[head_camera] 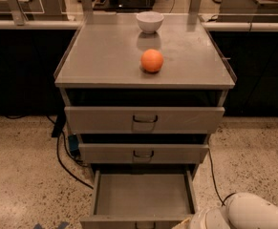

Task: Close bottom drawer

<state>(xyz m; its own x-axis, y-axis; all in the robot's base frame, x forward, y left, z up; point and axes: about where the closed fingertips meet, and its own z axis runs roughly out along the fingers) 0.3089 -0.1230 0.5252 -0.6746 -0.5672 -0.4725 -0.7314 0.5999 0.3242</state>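
The bottom drawer (143, 195) of the grey metal cabinet is pulled far out, and its inside is empty. Its front (129, 221) lies at the bottom edge of the view, with only the top of the dark handle showing. My gripper (184, 222) is at the bottom edge, just left of the drawer's front right corner; only a beige tip of it shows. The white arm (246, 213) behind it fills the bottom right corner.
The top drawer (105, 119) and middle drawer (105, 153) stand slightly out. An orange (152, 60) and a white bowl (149, 21) sit on the cabinet top (100, 56). Black cables (64, 163) run on the speckled floor left of the cabinet. Dark counters stand behind.
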